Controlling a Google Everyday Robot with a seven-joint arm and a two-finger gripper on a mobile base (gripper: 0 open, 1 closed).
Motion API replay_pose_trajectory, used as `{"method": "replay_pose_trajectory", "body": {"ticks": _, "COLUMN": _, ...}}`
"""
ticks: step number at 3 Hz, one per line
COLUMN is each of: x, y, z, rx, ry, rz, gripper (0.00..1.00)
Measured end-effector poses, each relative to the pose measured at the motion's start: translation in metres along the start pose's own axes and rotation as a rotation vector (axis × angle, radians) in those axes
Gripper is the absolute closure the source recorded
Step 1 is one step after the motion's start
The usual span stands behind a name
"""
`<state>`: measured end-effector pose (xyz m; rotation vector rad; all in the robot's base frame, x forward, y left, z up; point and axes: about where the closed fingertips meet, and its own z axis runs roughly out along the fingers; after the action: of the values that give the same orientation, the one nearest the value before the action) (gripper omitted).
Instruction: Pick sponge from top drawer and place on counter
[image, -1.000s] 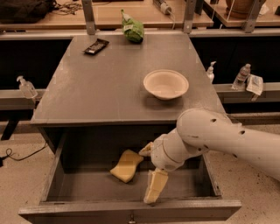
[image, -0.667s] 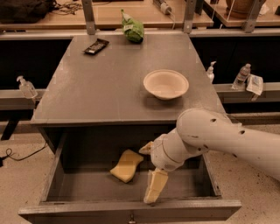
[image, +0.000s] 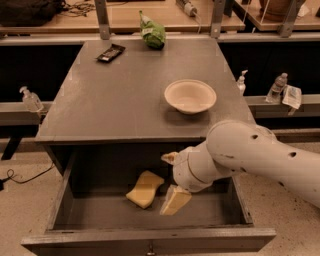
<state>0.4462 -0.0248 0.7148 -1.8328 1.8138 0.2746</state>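
The top drawer (image: 150, 239) stands pulled open below the counter (image: 125, 95). The pale-yellow sponge (image: 145, 189) lies flat on the drawer floor, left of centre. My gripper (image: 172, 180) is inside the drawer just right of the sponge, open and holding nothing. Its lower finger (image: 175, 200) hangs close to the sponge's right end, and its upper finger (image: 169, 157) is near the counter's underside. The white arm (image: 250, 155) reaches in from the right.
On the counter stand a cream bowl (image: 190, 95) at the right, a green bag (image: 152, 31) at the back and a dark flat packet (image: 110, 52) at the back left. Small bottles (image: 278, 87) stand on the side ledges.
My gripper has risen slightly inside the drawer. The sponge has not moved.
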Motion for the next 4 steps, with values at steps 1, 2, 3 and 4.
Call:
{"method": "replay_pose_trajectory", "body": {"ticks": 1, "x": -0.007, "y": -0.001, "z": -0.005, "rx": 0.012, "ry": 0.0, "rz": -0.001, "gripper": 0.0}}
{"method": "replay_pose_trajectory", "body": {"ticks": 2, "x": -0.003, "y": -0.004, "z": 0.011, "rx": -0.001, "ry": 0.009, "rz": 0.004, "gripper": 0.01}}
{"method": "replay_pose_trajectory", "body": {"ticks": 3, "x": 0.004, "y": -0.012, "z": 0.025, "rx": 0.008, "ry": 0.028, "rz": 0.013, "gripper": 0.01}}
{"method": "replay_pose_trajectory", "body": {"ticks": 4, "x": 0.014, "y": -0.019, "z": 0.043, "rx": 0.007, "ry": 0.055, "rz": 0.023, "gripper": 0.04}}
